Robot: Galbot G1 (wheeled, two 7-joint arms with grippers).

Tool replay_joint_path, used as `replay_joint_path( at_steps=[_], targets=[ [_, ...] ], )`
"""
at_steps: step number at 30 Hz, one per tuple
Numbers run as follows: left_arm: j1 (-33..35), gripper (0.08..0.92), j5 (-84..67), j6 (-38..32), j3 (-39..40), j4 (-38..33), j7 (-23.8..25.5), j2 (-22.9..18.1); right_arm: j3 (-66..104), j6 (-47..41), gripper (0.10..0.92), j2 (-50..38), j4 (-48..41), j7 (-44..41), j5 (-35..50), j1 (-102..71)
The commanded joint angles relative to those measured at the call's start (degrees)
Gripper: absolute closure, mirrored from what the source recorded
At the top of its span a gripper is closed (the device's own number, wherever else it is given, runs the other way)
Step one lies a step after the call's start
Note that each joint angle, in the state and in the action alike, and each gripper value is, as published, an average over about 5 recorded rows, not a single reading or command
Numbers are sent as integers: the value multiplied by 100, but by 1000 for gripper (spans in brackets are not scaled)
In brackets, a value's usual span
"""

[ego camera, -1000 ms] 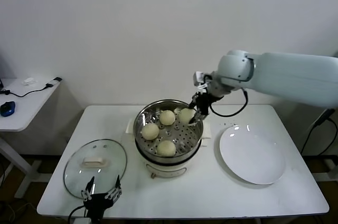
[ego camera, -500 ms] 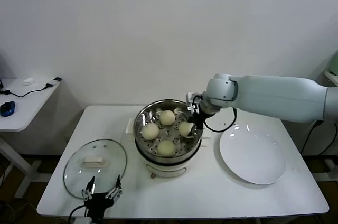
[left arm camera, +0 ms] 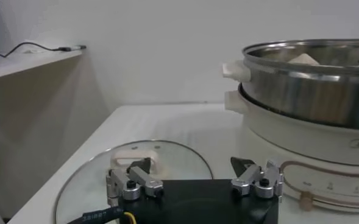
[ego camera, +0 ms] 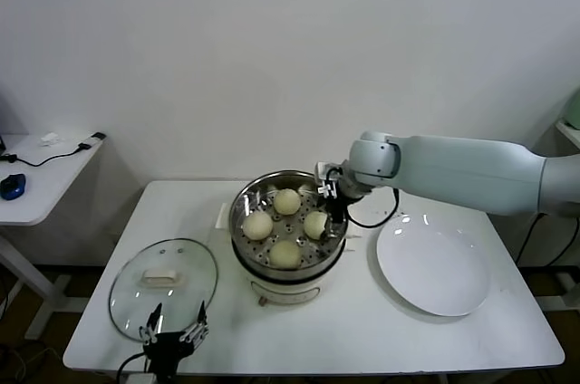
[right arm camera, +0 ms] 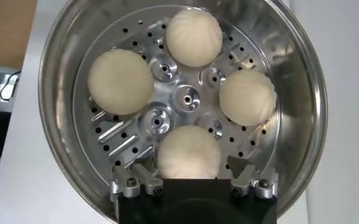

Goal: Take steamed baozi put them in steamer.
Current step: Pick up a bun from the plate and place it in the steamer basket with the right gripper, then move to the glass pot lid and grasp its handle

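Note:
The steel steamer (ego camera: 245, 248) stands mid-table with four cream-white baozi on its perforated tray: one at the back (ego camera: 287, 201), one left (ego camera: 257, 225), one front (ego camera: 285, 254), one right (ego camera: 315, 224). My right gripper (ego camera: 333, 214) reaches down inside the steamer's right side. In the right wrist view the right gripper (right arm camera: 188, 170) is open, its fingertips (right arm camera: 135, 175) flanking the nearest baozi (right arm camera: 189, 149) with small gaps on both sides. That bun rests on the tray (right arm camera: 185, 97). My left gripper (ego camera: 172, 331) is parked open at the table's front left edge.
A round glass lid with a white handle (ego camera: 164, 283) lies left of the steamer, just beyond the left gripper (left arm camera: 191, 167); the lid also shows in the left wrist view (left arm camera: 94, 182). An empty white plate (ego camera: 433, 264) lies on the right. A side table (ego camera: 41, 180) stands far left.
My right gripper has come down from the steamer's far right rim into the pot with the baozi. The bun now sits on the tray and the fingers stand apart from it.

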Motion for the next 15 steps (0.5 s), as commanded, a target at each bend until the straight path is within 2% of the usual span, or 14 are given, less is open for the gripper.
replay_joint_path(
  at_steps=[1, 4, 6, 11, 15],
  targets=[
    [-1, 177, 39, 5, -20, -35, 6, 15, 343, 403, 204, -356, 141, -579, 60, 273],
    [-16, 177, 67, 10, -27, -49, 13, 36, 841, 424, 203, -783, 221, -558, 369, 337],
    [-29, 177, 42, -4, -32, -60, 10, 54, 1358, 346, 203, -1150, 270, -235, 605, 215],
    [-135, 177, -156, -109, -64, -71, -59, 78, 3153, 571, 203, -2048, 324, 1481, 817, -973],
    [-244, 177, -155, -230, -101, -18, -182, 132, 5227, 907, 203, -2678, 544, 2677, 670, -2849]
  ],
)
